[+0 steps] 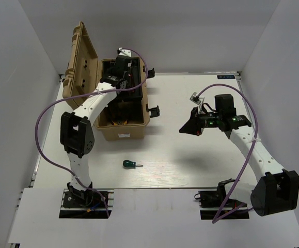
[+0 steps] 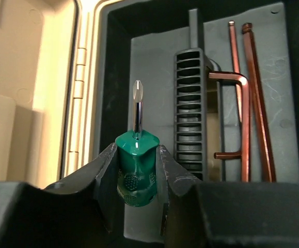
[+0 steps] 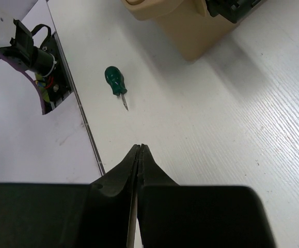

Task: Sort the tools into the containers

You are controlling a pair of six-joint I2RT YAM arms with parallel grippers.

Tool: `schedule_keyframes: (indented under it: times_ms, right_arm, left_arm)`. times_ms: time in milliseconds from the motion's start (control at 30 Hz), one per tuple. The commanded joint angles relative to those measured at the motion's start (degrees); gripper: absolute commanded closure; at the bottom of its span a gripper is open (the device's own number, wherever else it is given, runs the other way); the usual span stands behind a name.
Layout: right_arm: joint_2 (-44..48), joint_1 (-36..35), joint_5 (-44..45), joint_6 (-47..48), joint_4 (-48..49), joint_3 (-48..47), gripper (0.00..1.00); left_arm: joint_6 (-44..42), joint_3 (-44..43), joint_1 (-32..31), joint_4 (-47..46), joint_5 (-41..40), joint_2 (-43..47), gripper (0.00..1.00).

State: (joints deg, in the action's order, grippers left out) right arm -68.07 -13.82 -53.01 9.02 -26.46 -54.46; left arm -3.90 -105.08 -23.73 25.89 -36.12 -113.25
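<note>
My left gripper point(image 2: 137, 155) is shut on a stubby green-handled screwdriver point(image 2: 136, 170), its tip pointing away, over the grey tray point(image 2: 154, 72) inside the tan toolbox point(image 1: 121, 129). Three dark hex keys point(image 2: 247, 113) lie in the tray's right compartment. In the top view the left gripper point(image 1: 122, 70) hangs over the box. A second green screwdriver point(image 1: 130, 165) lies on the table in front of the box; it also shows in the right wrist view point(image 3: 115, 82). My right gripper point(image 3: 140, 150) is shut and empty, above the table's middle right point(image 1: 186, 129). The pliers are mostly hidden.
The toolbox lid point(image 1: 82, 57) stands open at the back left. A slotted divider point(image 2: 190, 113) splits the tray. The left arm's base point(image 3: 33, 51) shows at the table's near edge. White walls enclose the table point(image 1: 201, 165).
</note>
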Motion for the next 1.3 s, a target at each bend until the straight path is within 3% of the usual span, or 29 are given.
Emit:
schedule_keyframes:
  times_ms: [0,33,67,167,333,367,400,467,500,533,600,667,700,733,767,800,933,1000,1267]
  right_arm:
    - [1.0,0.3,-0.9,-0.1,1.0,0.3,0.97]
    - [0.8,0.2,-0.9,-0.1,0.9,0.2,0.88]
    - [0.7,0.4,-1.2,-0.1,0.8,0.2,0.72]
    - [0.6,0.3,-1.5,0.7,0.2,0.1,0.52]
    - [0.0,0.3,-5.1,5.8,-2.1,-0.1,0.49]
    - [0.0,-0.2,-6.0,7.3,-3.1,-0.3,0.49]
    - [-0.7,-0.5,-9.7,9.1,-6.3,-0.5,0.51]
    - [-1.3,-1.4,-11.1,14.7,-7.7,-0.7,0.57]
    - [-1.8,-3.4,-11.3,15.9,-8.3,-0.7,0.67]
    - [-2.3,-4.4,-10.5,17.9,-8.9,-0.4,0.73]
    - [-2.9,-9.7,-6.2,18.5,-7.7,-0.1,0.88]
    - [-4.6,-15.1,-3.2,18.8,-5.6,0.1,0.94]
    - [-5.1,-17.2,1.6,18.3,-4.8,0.0,0.94]
    - [-7.1,-20.7,3.3,15.9,-3.7,0.2,0.9]
    - [-7.9,-24.8,5.0,15.2,0.1,0.5,0.83]
    - [-9.8,-28.6,11.5,13.4,3.0,0.8,0.64]
    - [-14.9,-37.7,25.1,8.8,7.8,-1.3,0.26]
    - [-19.2,-40.7,32.4,5.8,10.2,-3.8,0.22]
    - [-33.3,-50.1,45.6,0.0,11.6,-14.0,0.21]
  left_arm:
    - [0.9,-0.8,0.0,0.3,2.3,2.3,0.62]
    - [0.9,-0.1,0.0,-0.3,2.3,3.5,0.55]
    - [0.2,-0.1,0.0,-0.3,3.6,3.5,0.45]
    - [-0.9,-4.0,-0.9,2.8,4.9,4.3,0.39]
    - [-1.5,-6.3,-1.4,6.5,8.2,8.6,0.32]
    - [-0.9,-5.1,-1.9,6.5,9.6,10.5,0.37]
    - [-0.1,-1.7,-1.9,6.5,11.8,15.1,0.61]
    - [0.4,2.9,-1.9,4.9,20.5,20.6,0.96]
    - [1.2,7.7,-2.5,4.9,24.0,23.2,1.0]
    - [1.2,10.0,-2.6,4.9,32.3,28.2,1.0]
    - [1.7,17.9,-3.2,4.3,39.6,33.7,1.0]
    - [1.1,24.2,-3.2,2.3,50.1,43.5,0.86]
    - [-0.1,30.6,-3.7,0.5,55.6,47.3,0.74]
    - [-0.8,33.5,-3.7,-0.3,57.9,51.2,0.46]
    - [-1.3,38.8,-3.7,-1.1,59.6,55.0,0.36]
    - [-1.3,41.3,-3.7,-2.8,60.5,62.6,0.24]
    - [-0.5,52.4,-3.7,-6.2,57.7,79.0,0.14]
    - [0.2,56.6,-3.7,-6.2,55.8,83.1,0.13]
    - [2.1,63.4,-3.7,-4.4,50.5,97.3,0.13]
